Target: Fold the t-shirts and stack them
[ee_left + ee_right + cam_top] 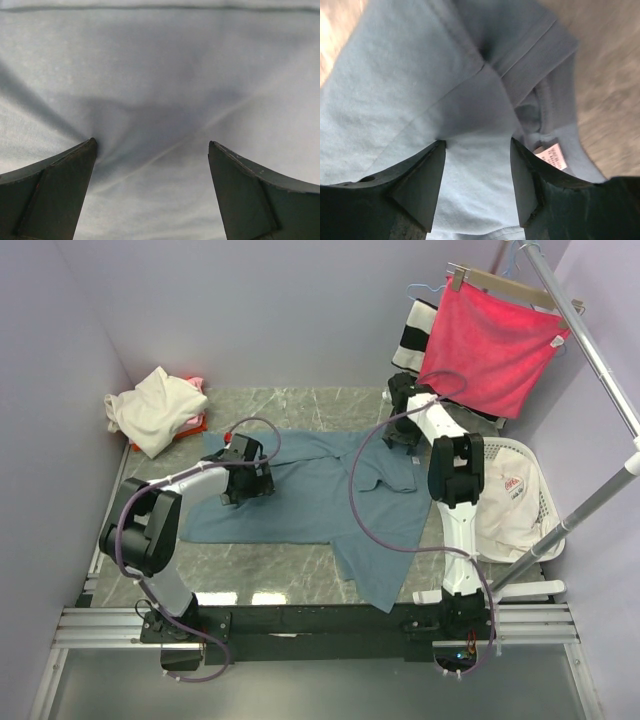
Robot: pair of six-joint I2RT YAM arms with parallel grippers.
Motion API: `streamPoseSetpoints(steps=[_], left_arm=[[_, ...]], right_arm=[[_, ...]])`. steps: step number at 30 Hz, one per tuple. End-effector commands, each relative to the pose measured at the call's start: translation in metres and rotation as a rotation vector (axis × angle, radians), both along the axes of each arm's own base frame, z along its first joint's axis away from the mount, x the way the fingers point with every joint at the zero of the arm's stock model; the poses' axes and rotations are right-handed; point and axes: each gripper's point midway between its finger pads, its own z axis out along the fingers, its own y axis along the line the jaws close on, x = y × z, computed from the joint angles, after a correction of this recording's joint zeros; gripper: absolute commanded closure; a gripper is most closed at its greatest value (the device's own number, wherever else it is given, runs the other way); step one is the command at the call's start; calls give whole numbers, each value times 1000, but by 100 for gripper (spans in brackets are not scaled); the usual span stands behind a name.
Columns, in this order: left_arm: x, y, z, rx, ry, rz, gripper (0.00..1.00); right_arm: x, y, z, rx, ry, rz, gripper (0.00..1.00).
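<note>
With the blue-grey t-shirt (310,495) spread at the centre of the table (300,575), pin its body at 9 o'clock under the wide-open, empty left gripper (152,150), then close the half-open, empty right gripper (477,145) squarely beside the collar (530,52) at 2 o'clock before lifting.

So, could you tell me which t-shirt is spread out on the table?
The blue-grey t-shirt, laid open in the middle; the cream one is bunched in the far-left corner, the white printed one sits in the basket.
</note>
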Motion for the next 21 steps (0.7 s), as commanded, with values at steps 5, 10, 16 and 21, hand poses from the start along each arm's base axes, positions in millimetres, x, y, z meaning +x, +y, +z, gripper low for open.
streamPoseSetpoints(steps=[5, 10, 16, 21], left_arm=[[-45, -38, -15, -73, 154, -20, 1], [-20, -8, 32, 59, -7, 65, 1], [2, 53, 65, 151, -95, 214, 1], [40, 72, 67, 96, -152, 186, 1]], right_arm=[[37, -50, 49, -105, -141, 32, 35], [40, -34, 109, -38, -353, 126, 33], [-1, 16, 152, 142, -472, 268, 30], [-55, 66, 116, 195, -333, 380, 29]])
